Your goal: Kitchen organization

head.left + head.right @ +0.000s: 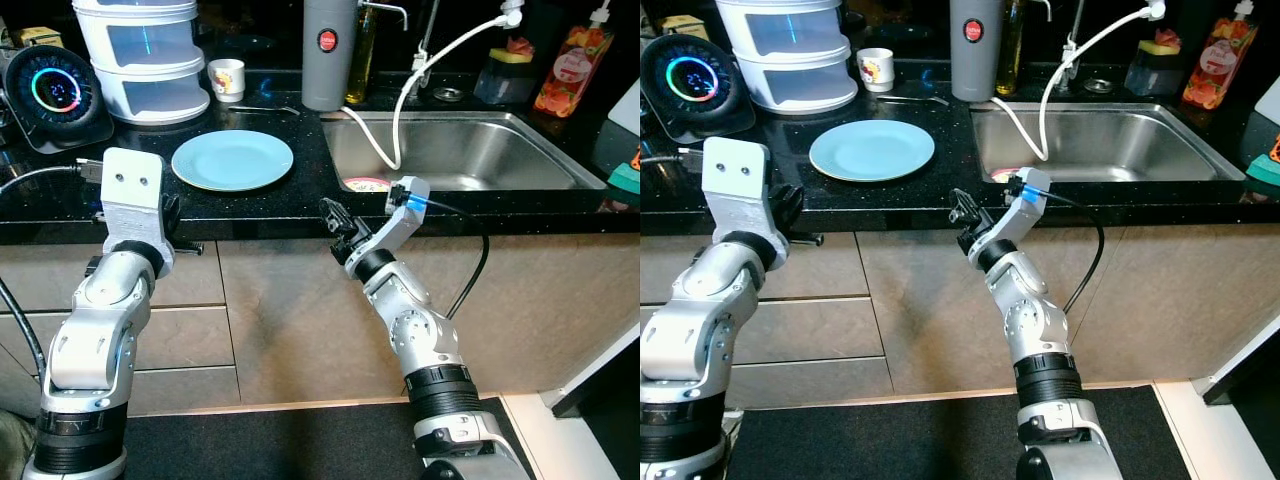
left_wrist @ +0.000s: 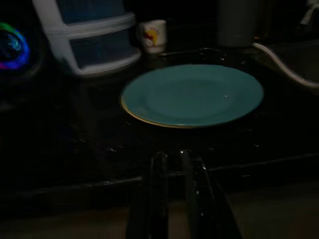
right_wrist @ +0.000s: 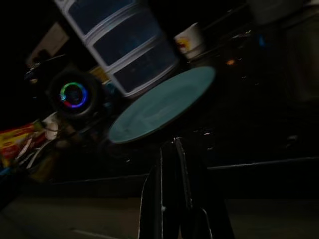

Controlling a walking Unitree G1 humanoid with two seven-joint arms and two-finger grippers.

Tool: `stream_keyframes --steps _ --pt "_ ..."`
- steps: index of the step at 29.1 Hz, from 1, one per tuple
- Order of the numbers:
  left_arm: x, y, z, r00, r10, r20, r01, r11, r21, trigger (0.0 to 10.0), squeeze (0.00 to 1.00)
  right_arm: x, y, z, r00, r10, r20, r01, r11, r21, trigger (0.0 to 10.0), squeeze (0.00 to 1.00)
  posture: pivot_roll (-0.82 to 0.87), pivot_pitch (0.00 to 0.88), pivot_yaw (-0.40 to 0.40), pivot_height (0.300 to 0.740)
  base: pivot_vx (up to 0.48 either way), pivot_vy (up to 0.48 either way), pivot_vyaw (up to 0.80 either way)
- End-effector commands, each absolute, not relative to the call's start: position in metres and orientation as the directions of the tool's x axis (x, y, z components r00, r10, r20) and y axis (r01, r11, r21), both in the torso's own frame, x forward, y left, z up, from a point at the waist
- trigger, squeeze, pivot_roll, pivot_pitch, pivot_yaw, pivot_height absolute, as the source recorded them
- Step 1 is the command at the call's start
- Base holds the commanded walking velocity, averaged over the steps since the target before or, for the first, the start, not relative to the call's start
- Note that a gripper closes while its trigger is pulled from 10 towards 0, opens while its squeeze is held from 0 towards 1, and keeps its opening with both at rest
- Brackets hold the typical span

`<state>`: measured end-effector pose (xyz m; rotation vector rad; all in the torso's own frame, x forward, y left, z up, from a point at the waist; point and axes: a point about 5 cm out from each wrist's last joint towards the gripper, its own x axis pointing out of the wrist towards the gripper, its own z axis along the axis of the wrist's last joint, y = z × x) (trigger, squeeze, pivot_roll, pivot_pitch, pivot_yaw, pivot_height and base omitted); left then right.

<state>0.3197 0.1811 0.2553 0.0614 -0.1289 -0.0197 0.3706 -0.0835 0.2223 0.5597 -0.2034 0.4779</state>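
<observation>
1. I have both arms raised in front of the black surface (image 1: 250,215). The light blue plate (image 1: 232,159) lies flat on it, near the front edge, between the white stacked container (image 1: 145,55) and the steel sink (image 1: 450,150).
2. The left pincer (image 2: 172,167) sits at the surface's front edge, pointed at the plate. Its fingers lie close together with a thin gap and hold nothing.
3. The right pincer (image 1: 335,220) hangs just above the surface edge, beside the sink corner. Its fingers are pressed together and empty.
4. A small cup (image 1: 227,79) stands behind the plate, with a grey cylinder (image 1: 328,50) near the sink and a round glowing device (image 1: 55,92) at far left.
5. My judgement: the step in hand is reaching for the plate, and neither pincer touches it yet.
6. To do it well, I would spread the left fingers first, come in low over the near rim, and pinch the rim edge.
7. Risk: the plate lies flush, so a finger may push it toward the cup rather than get under it.
</observation>
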Motion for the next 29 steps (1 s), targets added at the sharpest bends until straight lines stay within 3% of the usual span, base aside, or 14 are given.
stream_keyframes --steps 1,3,8,12,18,24,29 --pt "0.323 0.174 0.242 0.993 -0.064 0.094 0.064 0.998 0.005 10.0 0.0 0.371 -0.096 0.213 0.909 0.317 0.27 -0.409 0.797 0.444 10.0 0.0 0.16 0.073 0.047 0.74 0.0 0.0 0.0" --pt "0.321 0.163 0.221 0.99 -0.134 0.047 0.134 0.991 0.002 10.0 0.0 0.368 -0.121 0.208 0.95 0.187 0.248 -0.263 0.909 0.322 10.0 0.0 0.1 0.079 0.03 0.74 0.0 0.0 0.0" --pt "0.313 0.161 0.194 0.982 -0.185 -0.024 0.186 0.982 0.025 10.0 0.0 0.359 -0.154 0.181 0.985 0.051 0.164 -0.09 0.966 0.243 10.0 0.0 0.08 0.055 0.002 0.74 0.0 0.0 0.0" --pt "0.309 0.165 0.181 0.983 -0.171 -0.067 0.173 0.985 0.023 10.0 0.0 0.354 -0.16 0.162 0.995 0.041 0.092 -0.057 0.982 0.181 10.0 0.0 0.07 0.061 0.0 0.74 0.0 0.0 0.0" --pt "0.295 0.175 0.13 0.97 -0.166 -0.178 0.173 0.984 0.028 10.0 0.0 0.337 -0.161 0.1 0.99 0.068 -0.127 -0.052 0.991 0.123 10.0 0.0 0.06 0.069 -0.019 0.74 0.0 0.0 0.0" --pt "0.272 0.191 0.08 0.934 -0.127 -0.334 0.143 0.989 0.025 10.0 0.0 0.305 -0.154 0.027 0.918 0.09 -0.387 -0.048 0.992 0.117 10.0 0.0 0.08 0.061 -0.046 0.74 0.0 0.0 0.0" --pt "0.262 0.203 0.044 0.9 -0.092 -0.427 0.103 0.995 0.003 10.0 0.0 0.285 -0.148 -0.003 0.864 0.103 -0.492 -0.04 0.99 0.137 10.0 0.0 0.08 0.027 -0.017 0.74 0.0 0.0 0.0"
